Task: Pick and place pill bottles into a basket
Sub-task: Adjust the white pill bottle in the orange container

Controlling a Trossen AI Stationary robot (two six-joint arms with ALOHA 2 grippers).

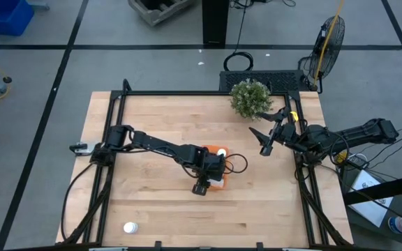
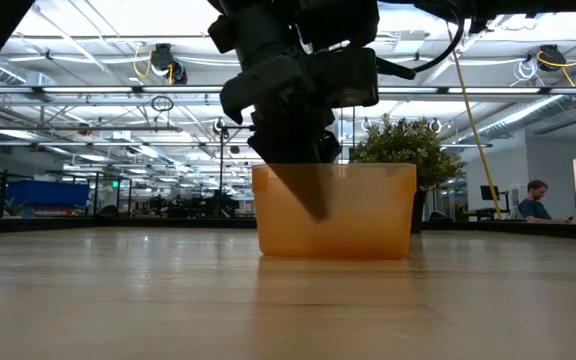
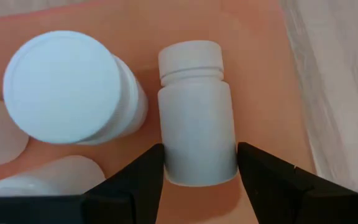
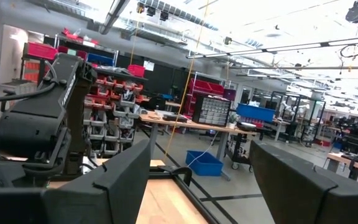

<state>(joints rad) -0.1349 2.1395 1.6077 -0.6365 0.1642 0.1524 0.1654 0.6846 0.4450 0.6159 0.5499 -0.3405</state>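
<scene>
A: One bottle lies between the two fingers of the left hand point(image 3: 197, 180). The fingers stand on both sides of this lying bottle point(image 3: 196, 118), very close to its lower part, and it rests on the floor of the basket point(image 3: 260, 74). I judge the hand is parted and not pressing, but I cannot tell for sure if the pads touch the plastic.

B: How does its long axis go?

A: It goes straight away from the hand, with the cap at the far end. So the fingers stand across the body, and a straight lift should leave the bottle where it is.

B: What is near it?

A: Just beside it stands an upright bottle point(image 3: 67, 87), cap facing the camera. Parts of two other bottles point(image 3: 48, 174) show at the edge of the left wrist view. In the high view the hand point(image 1: 202, 187) is over the near side of the orange basket point(image 1: 215, 148), in the middle of the worktop point(image 1: 152, 111).

B: Is any bottle outside?

A: Yes, one last bottle point(image 1: 130, 227) stands near the front left corner of the worktop, well apart from the basket. The left arm is much nearer to it.

B: And the right hand?

A: The right hand point(image 1: 266, 143) waits in the air by the right edge, near the green plant point(image 1: 250, 97), open and holding nothing.
</scene>
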